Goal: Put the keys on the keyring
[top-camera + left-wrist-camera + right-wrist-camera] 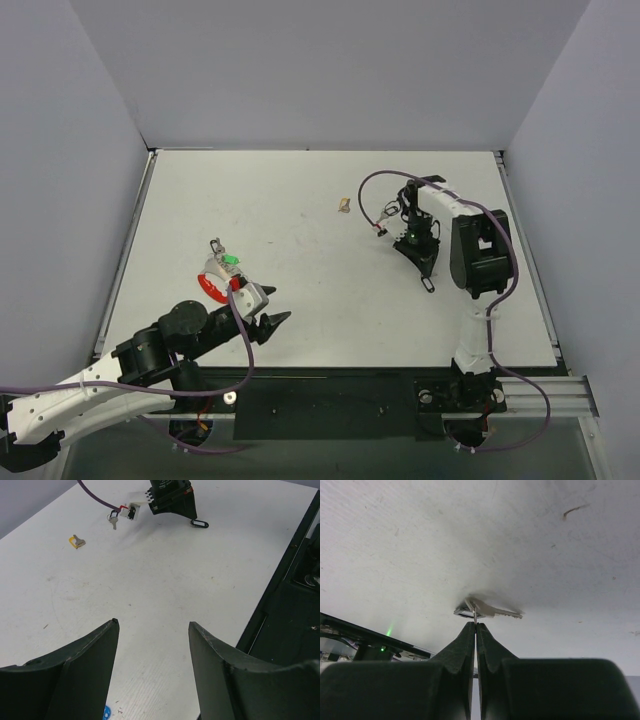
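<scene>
The keyring (215, 270) is a small bunch with red, white and green pieces at the near left. My left gripper (272, 325) (153, 625) is open and empty, just right of the bunch and high over bare table. My right gripper (427, 274) (476, 624) is shut, pinching a thin metal loop on a silver key (496, 611) with a dark head. This key (431, 286) lies on the table at the fingertips and shows in the left wrist view (199, 524). A second dark-headed key (381, 229) (113, 519) lies left of the right arm.
A small key with a yellow tag (343, 206) (76, 541) lies at mid table. The right arm's purple cable (368, 190) and white connector (131, 512) hang near the second key. Grey walls enclose three sides. A black rail (330, 400) runs along the near edge.
</scene>
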{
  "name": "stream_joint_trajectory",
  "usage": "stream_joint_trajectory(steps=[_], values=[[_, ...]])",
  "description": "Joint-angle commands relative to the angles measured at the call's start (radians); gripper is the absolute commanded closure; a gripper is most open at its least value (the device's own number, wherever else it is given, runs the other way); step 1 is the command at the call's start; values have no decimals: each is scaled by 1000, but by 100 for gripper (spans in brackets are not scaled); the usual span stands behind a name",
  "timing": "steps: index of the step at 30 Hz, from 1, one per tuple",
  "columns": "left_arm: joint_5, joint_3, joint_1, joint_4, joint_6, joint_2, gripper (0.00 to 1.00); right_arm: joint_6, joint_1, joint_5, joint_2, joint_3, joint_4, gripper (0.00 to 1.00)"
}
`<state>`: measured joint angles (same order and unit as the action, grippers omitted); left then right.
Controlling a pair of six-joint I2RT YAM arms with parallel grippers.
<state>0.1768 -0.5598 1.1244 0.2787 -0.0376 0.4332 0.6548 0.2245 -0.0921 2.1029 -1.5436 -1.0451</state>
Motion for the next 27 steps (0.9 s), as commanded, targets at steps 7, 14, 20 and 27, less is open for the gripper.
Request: stream_joint_trajectory(steps=[7, 14, 20, 27], values=[[4, -38, 6, -15, -7, 7, 32, -17, 21, 34, 52, -65, -81, 100], [6, -37, 6, -15, -7, 10, 32, -20, 24, 31, 65, -87, -92, 97], [6, -35, 5, -16, -8, 12, 32, -21, 32, 31, 71, -96, -95, 95], [9, -35, 6, -15, -8, 10, 32, -23, 36, 26, 68, -98, -99, 93]])
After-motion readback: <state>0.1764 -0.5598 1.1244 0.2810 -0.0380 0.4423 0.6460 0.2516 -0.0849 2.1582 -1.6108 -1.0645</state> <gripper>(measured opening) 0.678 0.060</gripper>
